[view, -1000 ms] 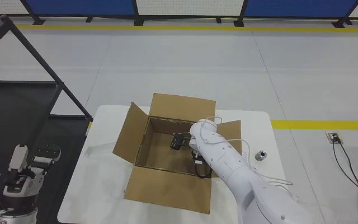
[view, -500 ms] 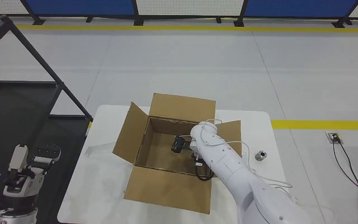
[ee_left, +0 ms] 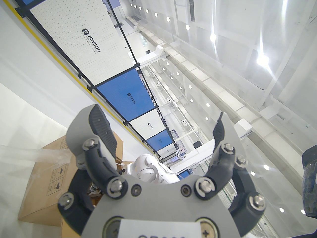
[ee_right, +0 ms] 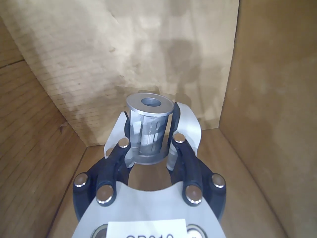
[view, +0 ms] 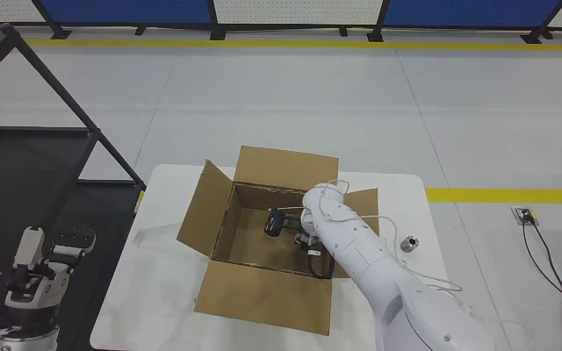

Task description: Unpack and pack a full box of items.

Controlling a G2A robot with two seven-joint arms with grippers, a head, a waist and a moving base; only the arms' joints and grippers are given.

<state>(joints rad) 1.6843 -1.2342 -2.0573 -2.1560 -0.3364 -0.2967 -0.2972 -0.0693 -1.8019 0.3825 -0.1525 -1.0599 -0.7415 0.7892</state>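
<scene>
While one bushing (ee_right: pixel 148 130) sits pinched in the right gripper (ee_right: pixel 149 122) inside the box (view: pixel 285 167), a second bushing (view: pixel 409 243) stands outside on the table (view: pixel 167 263), to the right of that hand and well apart from it. Progress, by judgement: partway. One item is out and one is in hand, and it cannot be told whether the held piece is going in or coming out. What remains is to place this piece and then handle the other. Right arm: it reaches over the box's near right corner, with the wrist dropped inside below the rim and the hand pointing toward an inner corner. Bare cardboard floor lies ahead of the palm and bare walls beneath it and to either side. Right fingers (ee_right: pixel 176 120): pressed onto the bushing's barrel from both sides, with the flanged, bored end standing just past the tips and facing away from the palm. Whether the piece touches the floor cannot be told. Left gripper (ee_left: pixel 159 122): spread wide and holding nothing, it points up at the ceiling, parked off the table's left side, with the box below and beyond its knuckles and well apart from it.
</scene>
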